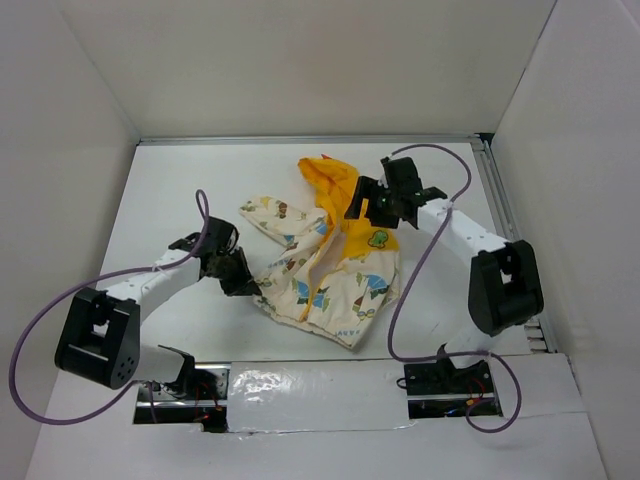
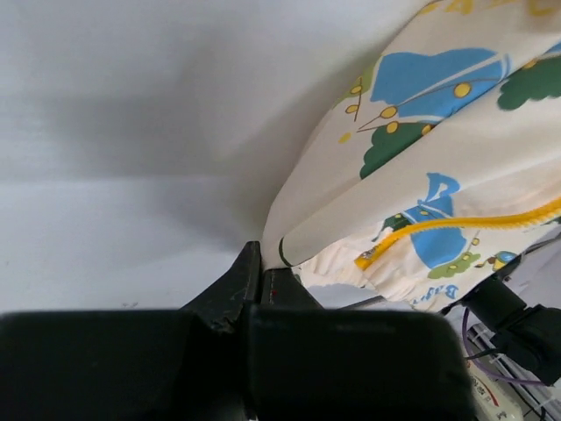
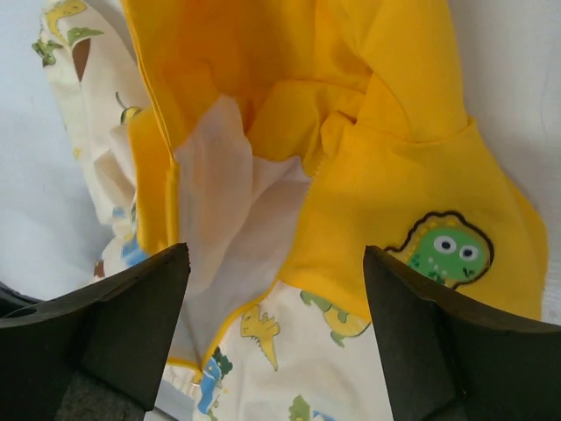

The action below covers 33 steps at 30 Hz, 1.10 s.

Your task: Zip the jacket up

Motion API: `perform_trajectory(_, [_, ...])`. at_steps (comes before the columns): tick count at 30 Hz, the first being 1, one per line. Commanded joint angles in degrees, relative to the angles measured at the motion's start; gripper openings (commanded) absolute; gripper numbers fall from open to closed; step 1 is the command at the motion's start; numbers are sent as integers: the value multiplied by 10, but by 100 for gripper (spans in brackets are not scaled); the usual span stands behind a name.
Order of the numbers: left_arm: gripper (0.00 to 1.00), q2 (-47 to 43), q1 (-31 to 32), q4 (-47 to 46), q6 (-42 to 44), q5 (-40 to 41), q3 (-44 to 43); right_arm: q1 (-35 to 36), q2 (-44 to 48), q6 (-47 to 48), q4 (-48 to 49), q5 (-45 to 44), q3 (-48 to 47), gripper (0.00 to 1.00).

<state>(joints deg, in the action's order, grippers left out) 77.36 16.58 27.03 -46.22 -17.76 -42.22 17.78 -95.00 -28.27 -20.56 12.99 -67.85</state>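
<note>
Lying near the middle of the white table (image 1: 180, 180) in the top view, the jacket (image 1: 340, 285) is crumpled and not zipped. It is cream with little cartoon pictures. Its yellow hood (image 1: 330, 178) points toward the top of the picture, and one sleeve (image 1: 270, 215) sticks out to the upper left.

The left gripper (image 1: 243, 282) sits at the lower left edge of the jacket. In the left wrist view its two fingers are pressed tight together at the bottom middle of the picture. The jacket's edge goes in right at the tips, so it looks pinched there. A thin yellow strip (image 2: 473, 224) runs across the cloth at the right side of that view.

The right gripper (image 1: 372, 207) is over the yellow part of the jacket, just below the hood. In the right wrist view its fingers (image 3: 131, 307) stand far apart, one at the lower left and one at the lower right. Nothing is between them but the cloth lying below. A green dinosaur patch (image 3: 447, 248) shows on the yellow cloth at the right.
</note>
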Motion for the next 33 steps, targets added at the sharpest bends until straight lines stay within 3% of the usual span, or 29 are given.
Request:
perform_trajectory(1, [10, -17, 9, 51, -26, 24, -7, 47, 99, -4, -20, -57, -13, 88])
perform_trajectory(2, [39, -21, 11, 61, -38, 26, -9, 59, 112, -28, -40, -80, -2, 89])
perform_trajectory(3, [59, -28, 18, 72, -48, 35, -15, 73, 127, -43, -87, -147, 7, 92])
perform_trajectory(5, [99, -60, 28, 104, -76, 46, -22, 119, 169, -95, -118, -185, 58, 93])
perform_trajectory(7, [99, -95, 40, 125, -89, 64, -42, 168, 211, -125, -121, -185, 109, 100])
perform_trajectory(11, [99, -138, 78, 165, -99, 102, -97, 233, 227, -173, -67, -105, 209, 100])
perform_trajectory(15, [99, -137, 124, 89, -40, 54, -102, 271, 201, -209, -45, -115, 250, 99])
perform_trajectory(18, [99, -94, 169, 17, -3, 3, -89, 247, 186, -228, -40, -126, 280, 93])
perform_trajectory(22, [99, -3, 180, -57, 30, -71, -74, 181, 174, -224, -69, -164, 297, 66])
perform_trajectory(23, [99, 37, 180, -67, 31, -77, -76, 156, 168, -225, -86, -183, 295, 52])
perform_trajectory(25, [99, 73, 182, -71, 32, -78, -87, 132, 150, -222, -119, -232, 285, 36])
perform_trajectory(27, [99, 114, 182, -65, 30, -71, -98, 90, 134, -212, -151, -250, 266, 30])
perform_trajectory(33, [99, 194, 171, -80, 40, -87, -134, 2, 106, -158, -163, -335, 200, 33])
